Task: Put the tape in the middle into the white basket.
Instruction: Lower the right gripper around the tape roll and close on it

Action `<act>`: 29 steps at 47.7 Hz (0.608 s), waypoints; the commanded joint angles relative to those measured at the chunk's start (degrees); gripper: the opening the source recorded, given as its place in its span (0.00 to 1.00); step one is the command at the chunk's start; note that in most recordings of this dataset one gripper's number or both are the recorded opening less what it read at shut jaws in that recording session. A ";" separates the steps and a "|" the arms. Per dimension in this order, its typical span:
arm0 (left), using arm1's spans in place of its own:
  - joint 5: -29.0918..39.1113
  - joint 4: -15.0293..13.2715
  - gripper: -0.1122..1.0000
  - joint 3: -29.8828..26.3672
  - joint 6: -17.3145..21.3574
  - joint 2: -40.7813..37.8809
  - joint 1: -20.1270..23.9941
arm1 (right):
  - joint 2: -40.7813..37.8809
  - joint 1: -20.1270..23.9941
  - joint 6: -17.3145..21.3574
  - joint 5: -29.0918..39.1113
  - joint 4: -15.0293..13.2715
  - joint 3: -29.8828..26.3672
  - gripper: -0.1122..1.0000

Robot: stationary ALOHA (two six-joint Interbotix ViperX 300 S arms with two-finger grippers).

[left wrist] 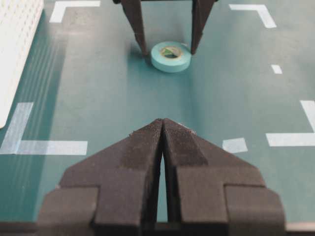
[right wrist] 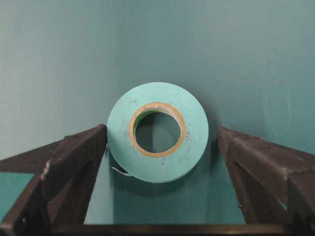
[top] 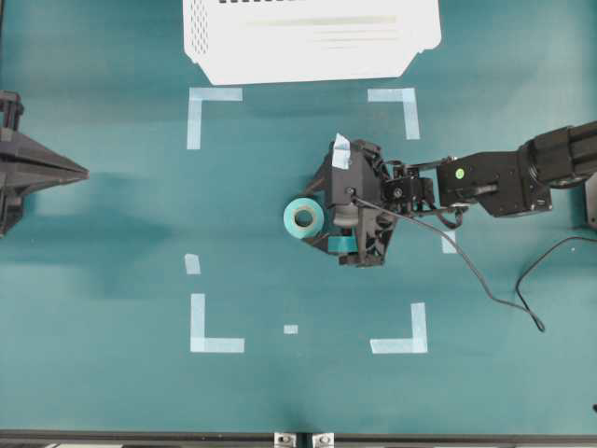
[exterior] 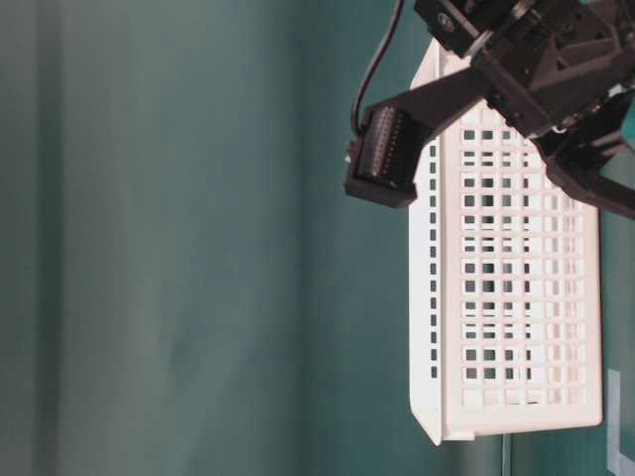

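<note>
The right hand (right wrist: 157, 147), jaws wide and empty, straddles the tape (right wrist: 157, 132) to grip it for the white basket (top: 308, 42).

Matt teal tape (right wrist: 157, 132) (tan cardboard core) – white plastic basket (exterior: 516, 288), perforated; rough black foam-like fingertips (left wrist: 147, 147).

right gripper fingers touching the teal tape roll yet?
Cannot tell. In the right wrist view one finger meets the light teal tape roll's edge with no gap showing; the other stands clear.
</note>
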State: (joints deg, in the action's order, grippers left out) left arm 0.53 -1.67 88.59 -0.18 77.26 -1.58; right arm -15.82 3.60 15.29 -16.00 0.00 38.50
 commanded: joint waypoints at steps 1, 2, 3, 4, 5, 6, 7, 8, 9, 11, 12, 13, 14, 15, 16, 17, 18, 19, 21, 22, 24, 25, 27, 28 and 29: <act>-0.53 0.00 0.00 -0.62 0.00 -0.53 -0.18 | 0.62 0.26 0.00 -0.53 0.18 -1.14 1.00; -0.53 -0.09 0.00 -0.62 0.00 -0.44 -0.18 | 0.53 0.26 0.00 -0.53 0.09 -1.14 1.00; -0.53 0.00 0.00 -0.62 0.00 -0.53 -0.09 | 0.44 0.26 0.00 -0.53 0.18 -1.23 1.00; -0.53 0.00 0.00 -0.62 0.00 -0.53 -0.18 | 0.35 0.26 0.00 -0.62 0.18 -1.32 1.00; -0.53 -0.09 0.00 -0.62 0.00 -0.44 -0.18 | 0.26 0.26 0.00 -0.53 0.18 -1.32 1.00; -0.53 0.00 0.00 -0.62 0.00 -0.44 -0.18 | 0.18 0.26 0.00 -0.53 0.09 -1.41 1.00; -0.53 0.00 0.00 -0.62 0.00 -0.53 -0.09 | 0.00 0.26 0.00 -0.53 0.18 -1.49 1.00; -0.53 -0.09 0.00 -0.62 0.00 -0.53 -0.18 | 0.00 0.26 0.00 -0.62 0.09 -1.49 1.00; -0.53 0.00 0.00 -0.62 0.00 -0.53 -0.18 | -0.09 0.26 0.00 -0.53 0.09 -1.67 1.00; -0.53 0.00 0.00 -0.62 0.00 -0.53 -0.18 | -0.26 0.26 0.00 -0.53 0.09 -1.76 1.00; -0.53 0.00 0.00 -0.62 0.00 -0.44 -0.18 | -0.35 0.26 0.00 -0.62 0.09 -1.85 1.00; -0.53 0.00 0.00 -0.62 0.00 -0.53 -0.18 | -0.44 0.26 -0.09 -0.53 0.18 -1.85 1.00; -0.53 0.00 0.00 -0.62 0.00 -0.53 -0.18 | -0.44 0.26 0.00 -0.53 0.09 -1.93 1.00; -0.53 0.00 0.00 -0.62 0.00 -0.44 -0.18 | -0.53 0.26 0.00 -0.53 0.18 -1.93 1.00; -0.53 0.00 0.00 -0.62 0.00 -0.53 -0.09 | -0.53 0.18 0.00 -0.53 0.18 -1.93 1.00; -0.53 -0.09 0.00 -0.62 0.00 -0.53 -0.18 | -0.53 0.26 0.00 -0.53 0.09 -1.93 1.00; -0.53 -0.09 0.00 -0.62 0.00 -0.53 -0.09 | -0.53 0.26 -0.09 -0.53 0.09 -1.93 1.00; -0.53 0.00 0.00 -0.62 0.00 -0.53 -0.18 | -0.53 0.26 0.00 -0.62 0.09 -1.93 1.00; -0.53 -0.09 0.00 -0.62 0.00 -0.53 -0.18 | -0.53 0.26 -0.09 -0.62 0.09 -1.93 1.00; -0.53 0.00 0.00 -0.62 0.00 -0.53 -0.09 | -0.62 0.26 -0.09 -0.62 0.18 -1.93 1.00; -0.53 0.00 0.00 -0.62 0.00 -0.44 -0.18 | -0.53 0.26 0.00 -0.53 0.18 -1.93 1.00; -0.53 0.00 0.00 -0.62 0.00 -0.53 -0.18 | -0.62 0.26 0.00 -0.53 0.09 -1.93 1.00; -0.53 -0.09 0.00 -0.62 0.00 -0.53 -0.18 | -0.53 0.26 0.00 -0.62 0.09 -1.93 1.00; -0.53 0.00 0.00 -0.62 0.00 -0.53 -0.09 | -0.53 0.26 0.00 -0.53 0.09 -1.93 1.00; -0.53 0.00 0.00 -0.62 0.00 -0.53 -0.09 | -0.62 0.26 0.00 -0.62 0.09 -1.93 1.00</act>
State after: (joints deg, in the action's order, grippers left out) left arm 0.53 -1.67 88.59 -0.18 77.26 -1.58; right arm -17.05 3.60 15.21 -16.17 0.00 37.53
